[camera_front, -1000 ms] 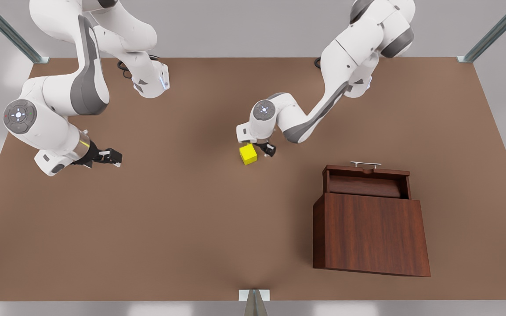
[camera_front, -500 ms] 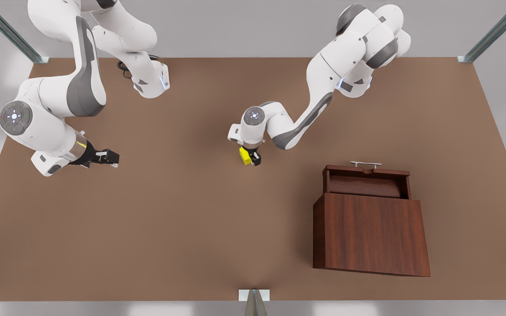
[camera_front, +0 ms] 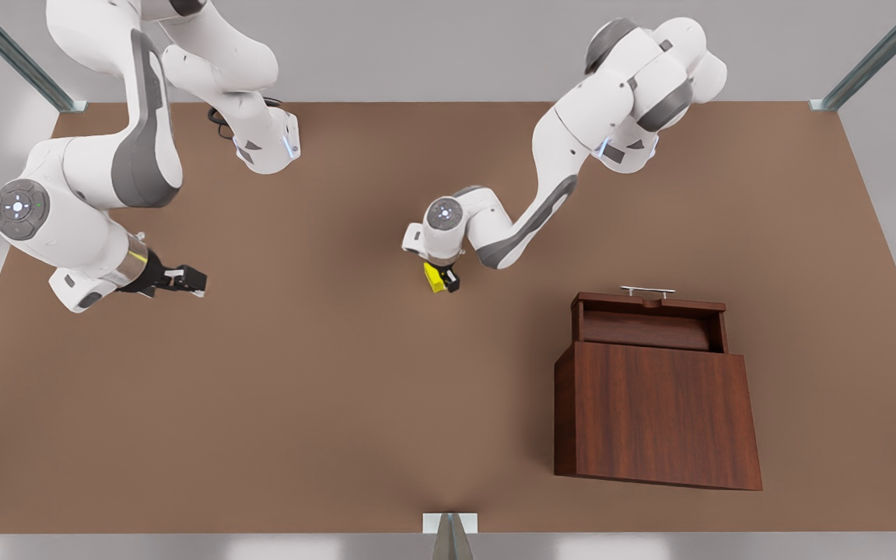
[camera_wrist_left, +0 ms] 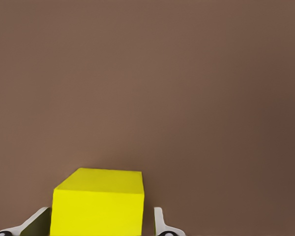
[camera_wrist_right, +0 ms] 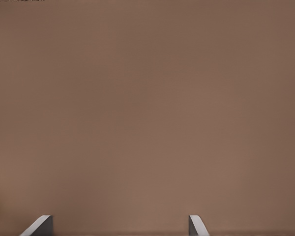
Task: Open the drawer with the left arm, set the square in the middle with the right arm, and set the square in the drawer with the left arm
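Two fingers of left gripper (camera_front: 440,278) straddle the cube (camera_front: 435,277) mid-table, not yet closed on it. Right gripper (camera_front: 183,280) waits well apart, fingers spread wide.

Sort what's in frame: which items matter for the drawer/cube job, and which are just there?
Job items:
- square, between the fingers of the left gripper
- drawer, already pulled open
- right gripper, open, waiting at the front view's left
- tabletop middle

Just there:
- cabinet body under the drawer
- metal frame posts at the table corners
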Controlling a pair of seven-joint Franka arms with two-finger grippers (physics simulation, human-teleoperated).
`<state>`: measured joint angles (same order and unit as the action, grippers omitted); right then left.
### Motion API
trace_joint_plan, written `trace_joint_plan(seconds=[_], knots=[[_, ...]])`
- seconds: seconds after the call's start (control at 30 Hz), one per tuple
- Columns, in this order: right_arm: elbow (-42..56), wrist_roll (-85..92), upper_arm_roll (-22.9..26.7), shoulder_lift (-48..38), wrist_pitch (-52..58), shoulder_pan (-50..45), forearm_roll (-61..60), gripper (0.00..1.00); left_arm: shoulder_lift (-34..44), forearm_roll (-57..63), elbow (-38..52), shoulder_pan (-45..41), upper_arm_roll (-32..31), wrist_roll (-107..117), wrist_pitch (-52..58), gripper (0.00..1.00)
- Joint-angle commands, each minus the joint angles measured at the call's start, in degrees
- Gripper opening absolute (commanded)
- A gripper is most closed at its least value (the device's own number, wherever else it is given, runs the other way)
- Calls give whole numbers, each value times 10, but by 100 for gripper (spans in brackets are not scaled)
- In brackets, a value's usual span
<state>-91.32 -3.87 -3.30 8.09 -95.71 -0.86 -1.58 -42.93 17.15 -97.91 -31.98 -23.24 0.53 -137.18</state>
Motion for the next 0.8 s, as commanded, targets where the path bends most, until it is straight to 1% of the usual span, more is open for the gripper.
trace_joint_plan(seconds=[0.0, 0.07, 0.1, 0.13, 0.17, 0.2, 0.23, 0.27, 0.3, 0.57, 0.6, 0.67, 0.7, 0.77], knots=[[0, 0, 1, 0, 0, -1, 0, 100, -2, 2, 0, 0, 0, 0, -4, 100], [0, 0, 0, 0, 0, -2, 0, 100, -12, 2, 0, -2, 4, 0, -13, 100], [0, 0, 0, 0, 0, -1, 0, 100, -16, 1, 0, -2, 5, 1, -13, 97], [0, 0, 0, 0, 0, 1, -3, 100, -19, 0, 0, -3, 5, 1, -13, 87], [0, 0, 1, 0, 0, 1, -3, 100, -20, -1, 1, -5, 5, 5, -13, 71], [0, 0, 0, 0, 0, 1, -3, 100, -20, 0, 1, -6, 10, 13, -13, 61], [0, 0, 1, 0, 0, 1, -3, 100, -19, 1, 1, -6, 12, 13, -13, 61], [0, 0, 0, 0, 0, 1, -3, 100, -19, -1, 1, -9, 13, 15, -12, 58], [0, 0, 1, 0, 0, 1, -3, 100, -18, 0, 1, -10, 13, 18, -12, 57], [0, 0, 0, 0, 0, 1, -3, 100, -3, -16, 4, -10, 21, 28, -5, 58], [0, 0, 1, 0, 0, 1, -3, 100, 12, -25, 3, -9, 21, 30, 4, 58], [0, 0, 1, 0, 0, 1, -3, 100, 64, -73, 3, -7, 34, 35, 91, 58], [0, 0, 1, 0, 0, 1, -3, 100, 111, -115, 3, -7, 55, 70, 151, 58], [0, 0, 1, 0, 0, 1, -3, 100, 207, -127, 4, 3, 90, 192, 263, 58]])
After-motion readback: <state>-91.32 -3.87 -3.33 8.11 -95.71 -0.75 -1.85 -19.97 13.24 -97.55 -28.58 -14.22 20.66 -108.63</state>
